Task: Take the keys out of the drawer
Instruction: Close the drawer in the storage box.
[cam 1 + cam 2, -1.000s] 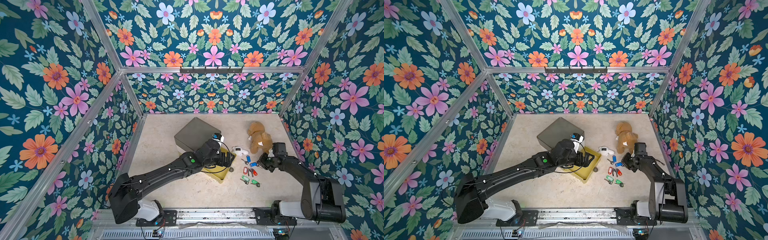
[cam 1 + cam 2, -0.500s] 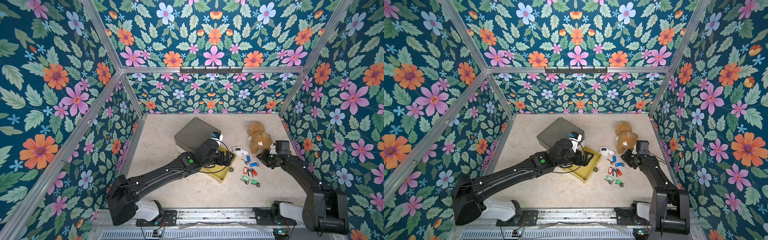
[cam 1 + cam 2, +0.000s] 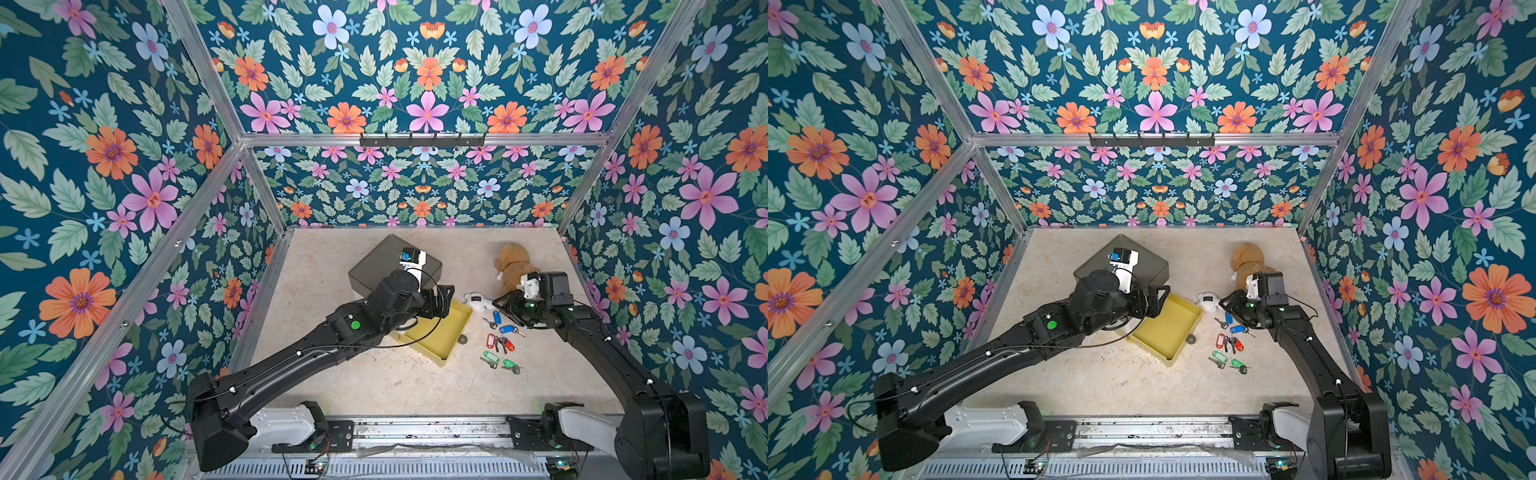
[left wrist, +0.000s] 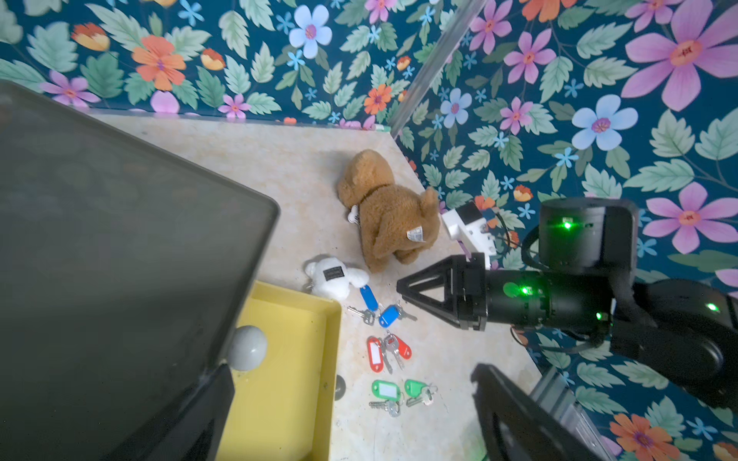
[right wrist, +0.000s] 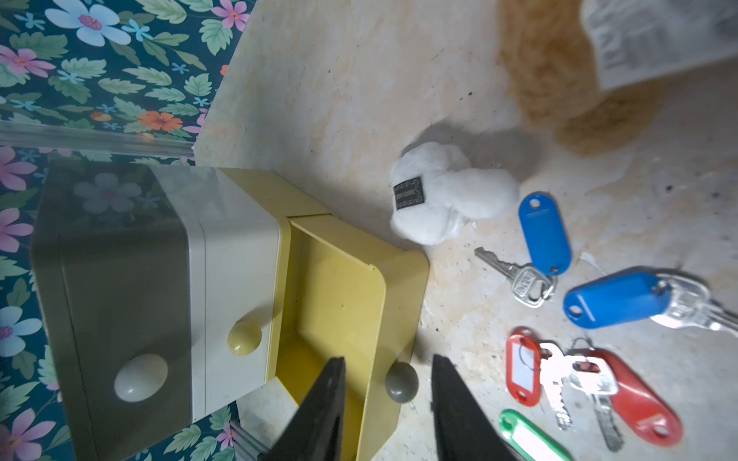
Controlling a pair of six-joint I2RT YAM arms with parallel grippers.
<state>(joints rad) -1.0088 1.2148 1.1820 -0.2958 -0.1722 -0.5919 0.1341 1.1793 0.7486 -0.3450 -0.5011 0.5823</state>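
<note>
Six colour-tagged metal keys (image 3: 491, 340) lie outside the yellow plastic drawer (image 3: 436, 334); the half-open, empty right gripper (image 4: 401, 291) should rise straight clear.

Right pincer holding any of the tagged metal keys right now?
No: the right wrist view shows the right pincer with jaws apart and empty, the small plastic-tagged metal keys lying loose on the beige tabletop.

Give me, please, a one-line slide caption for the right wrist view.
Tagged keys lie on the table beside the open yellow drawer; the right pincer is open.
</note>
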